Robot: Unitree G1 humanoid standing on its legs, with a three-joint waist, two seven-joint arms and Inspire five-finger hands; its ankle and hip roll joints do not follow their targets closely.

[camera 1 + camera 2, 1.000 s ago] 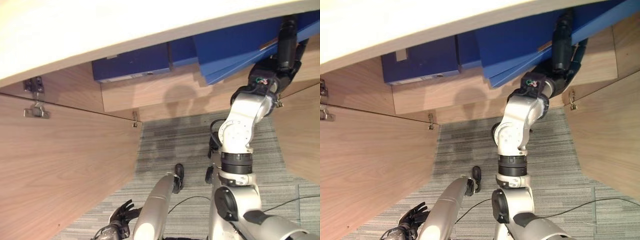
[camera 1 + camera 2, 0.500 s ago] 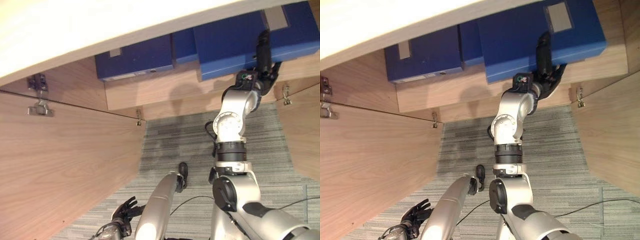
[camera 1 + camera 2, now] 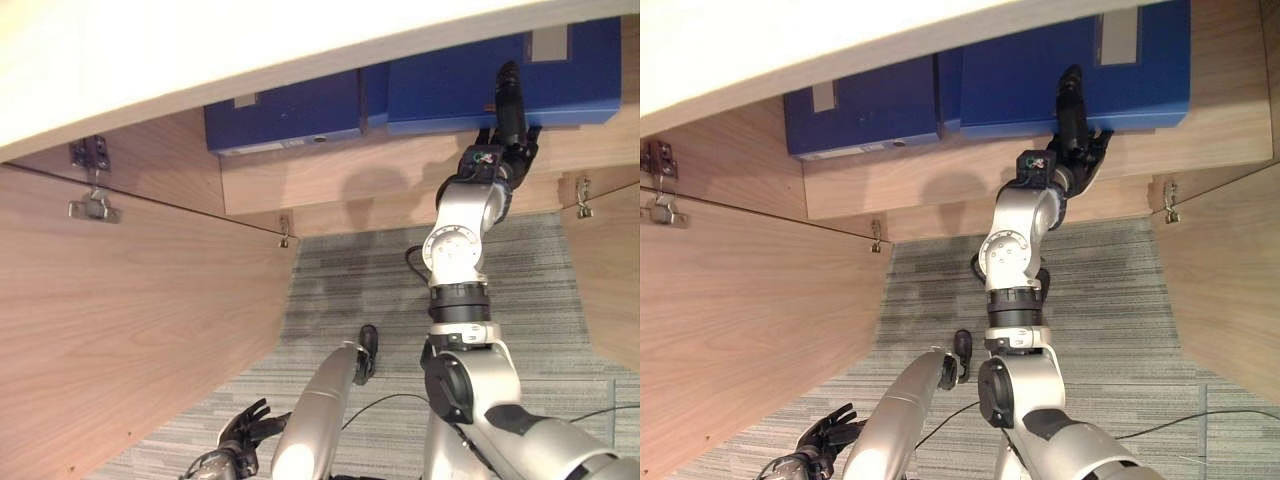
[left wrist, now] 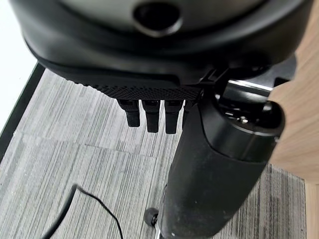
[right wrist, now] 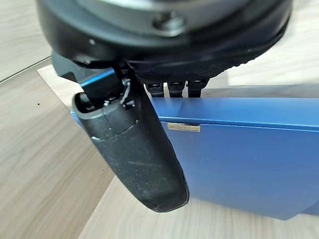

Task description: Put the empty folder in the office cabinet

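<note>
— Where is the folder (image 3: pixel 1075 70)?

— It lies flat on the wooden shelf (image 3: pixel 940 180) inside the cabinet (image 3: pixel 130 300), at the right end of the row. Its blue face is turned up toward me, with a grey label near its far end. Just beside it, to the left, sit two more blue binders (image 3: pixel 862 110), also on the shelf.

— And your right hand (image 3: pixel 1074 130)?

— My right arm reaches up from the lower right, and the hand is at the folder's near edge. In the wrist view my thumb (image 5: pixel 134 149) lies along the folder's blue side and my fingers (image 5: pixel 172 88) run over its upper edge. Their tips are hidden behind the folder's edge, so I cannot tell whether they pinch it or only rest against it.

— The left one?

— My left hand (image 3: pixel 240 440) hangs low over the grey striped carpet (image 3: pixel 1100 300), well apart from the shelf. Its fingers are spread and loose, holding nothing.

— What else is around you?

— Both cabinet doors stand open: one door (image 3: pixel 120 330) on my left with metal hinges (image 3: pixel 90 180) near its top, another door (image 3: pixel 1230 280) on my right. A pale top panel (image 3: pixel 250 50) juts out above the shelf.
</note>
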